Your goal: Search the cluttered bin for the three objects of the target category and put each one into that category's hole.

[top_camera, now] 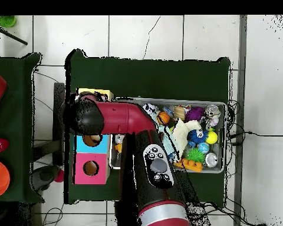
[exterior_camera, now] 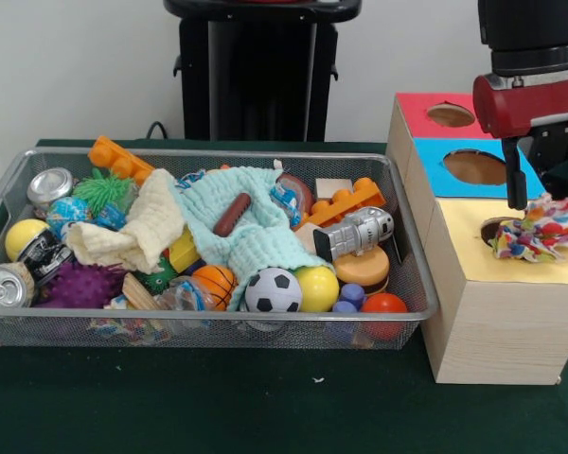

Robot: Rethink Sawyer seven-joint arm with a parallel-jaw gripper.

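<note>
Robot arm holds its open gripper over a knotted rag toy on the yellow section of a sorting box.

Nearest the camera, bare dark green table cloth (exterior_camera: 218,397) leaves open room in front of the silver wire-mesh bin (exterior_camera: 412,284), which is heaped with a black-and-white soccer ball (exterior_camera: 273,290), pale mint cloth (exterior_camera: 256,227), cream cloth (exterior_camera: 137,232), silver toy robot (exterior_camera: 355,232) and orange plastic blocks (exterior_camera: 346,203). Beside the bin's right edge, the wooden sorting box (exterior_camera: 497,322) has yellow, blue and red tops, each with a hole. The black gripper (exterior_camera: 540,194) is open above the multicoloured rope toy (exterior_camera: 538,230), which lies at the yellow hole.
</note>
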